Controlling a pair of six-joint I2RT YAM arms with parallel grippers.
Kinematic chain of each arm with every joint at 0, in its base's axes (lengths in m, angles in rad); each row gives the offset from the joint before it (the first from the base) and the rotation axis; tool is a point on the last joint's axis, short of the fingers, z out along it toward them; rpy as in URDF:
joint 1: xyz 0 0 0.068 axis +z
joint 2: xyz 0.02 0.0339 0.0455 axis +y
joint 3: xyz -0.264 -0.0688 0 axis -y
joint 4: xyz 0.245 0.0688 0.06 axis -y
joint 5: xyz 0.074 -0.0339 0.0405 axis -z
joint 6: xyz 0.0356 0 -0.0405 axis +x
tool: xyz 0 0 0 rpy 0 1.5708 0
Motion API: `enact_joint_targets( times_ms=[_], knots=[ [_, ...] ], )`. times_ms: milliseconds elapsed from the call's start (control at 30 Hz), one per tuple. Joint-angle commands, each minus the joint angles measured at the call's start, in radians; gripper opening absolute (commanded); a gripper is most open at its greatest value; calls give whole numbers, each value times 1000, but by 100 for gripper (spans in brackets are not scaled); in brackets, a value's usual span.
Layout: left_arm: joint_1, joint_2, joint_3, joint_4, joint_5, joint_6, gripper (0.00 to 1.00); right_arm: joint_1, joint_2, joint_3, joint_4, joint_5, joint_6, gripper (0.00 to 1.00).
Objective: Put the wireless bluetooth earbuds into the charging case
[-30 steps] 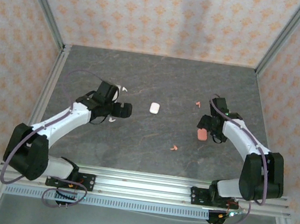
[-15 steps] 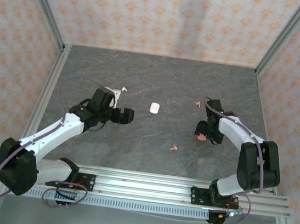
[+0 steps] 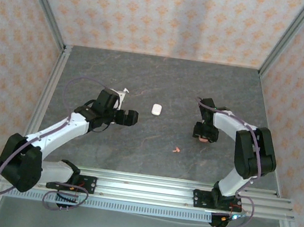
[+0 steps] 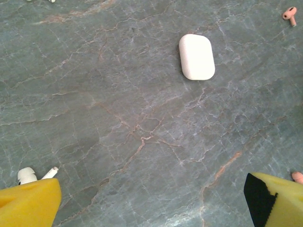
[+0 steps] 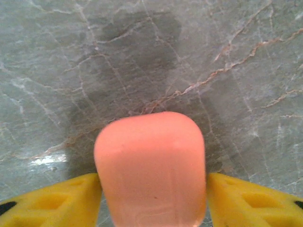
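Note:
A coral-pink charging case lies on the stone table between my right gripper's yellow fingers, which press both of its sides. From above, this gripper sits right of centre over the pink case. A white charging case lies shut at mid-table, also ahead of my left gripper as the white case. My left gripper is open and holds nothing. A white earbud lies by its left finger. Pink earbuds lie apart: one in front, another farther off.
Another white earbud lies behind the left gripper. A pink earbud lies next to the left gripper's right finger. Patterned walls with metal posts enclose the table on three sides.
My right gripper slid left over the pink case and its fingers closed in on the case's sides. My left gripper moved a little right, still wide open.

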Motion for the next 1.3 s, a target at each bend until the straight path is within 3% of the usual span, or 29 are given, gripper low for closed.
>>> enact_joint_targets(
  times_ms=[0, 167, 400, 600, 800, 967, 1133, 1267],
  knots=[
    [-13, 18, 33, -7, -32, -27, 100, 0, 15, 20, -53, 19, -28, 52],
    [-12, 59, 72, -12, 15, -64, 100, 2, -2, 31, -66, 8, -99, 40],
    [-13, -3, 141, -141, 56, 25, 100, 15, -84, 86, -120, -83, -175, 30],
    [-11, -11, 168, -180, 96, -26, 98, 162, -97, 179, -163, -96, -240, 28],
    [-25, 7, 207, -171, 192, -157, 93, 288, -139, 218, -86, -262, -313, 28],
    [-33, -14, 131, -56, 273, -289, 92, 361, -194, 246, -29, -287, -318, 22],
    [-44, 13, 173, -59, 321, -254, 92, 410, -219, 277, -6, -288, -338, 20],
    [-46, 81, 222, -37, 426, -255, 90, 440, -242, 251, 57, -285, -359, 19]
  ],
)
